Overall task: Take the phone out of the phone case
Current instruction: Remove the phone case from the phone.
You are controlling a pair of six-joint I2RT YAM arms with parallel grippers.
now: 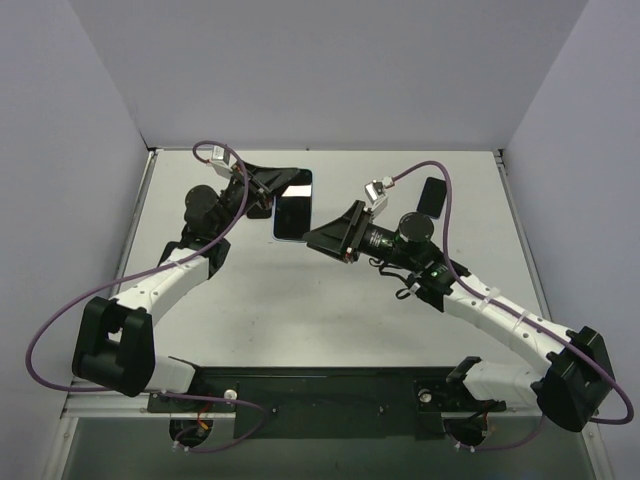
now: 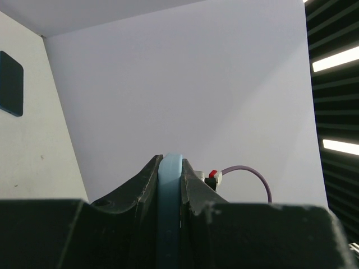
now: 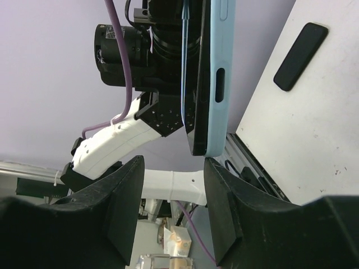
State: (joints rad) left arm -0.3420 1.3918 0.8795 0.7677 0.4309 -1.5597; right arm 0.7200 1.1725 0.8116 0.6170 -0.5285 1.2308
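Observation:
The phone (image 1: 292, 212) sits in a light blue case and is held off the table at the back centre, screen up. My left gripper (image 1: 272, 186) is shut on its far left edge; in the left wrist view the blue case edge (image 2: 169, 213) is pinched between my fingers (image 2: 140, 190). My right gripper (image 1: 316, 238) is open just right of the phone's near corner. In the right wrist view the case (image 3: 219, 78) and the black screen (image 3: 196, 95) hang just above my open gripper (image 3: 174, 207), with the case corner close to the right finger (image 3: 230, 213).
A flat black rounded slab (image 1: 432, 196) lies on the white table at the back right; it also shows in the left wrist view (image 2: 10, 84). Grey walls enclose the table on three sides.

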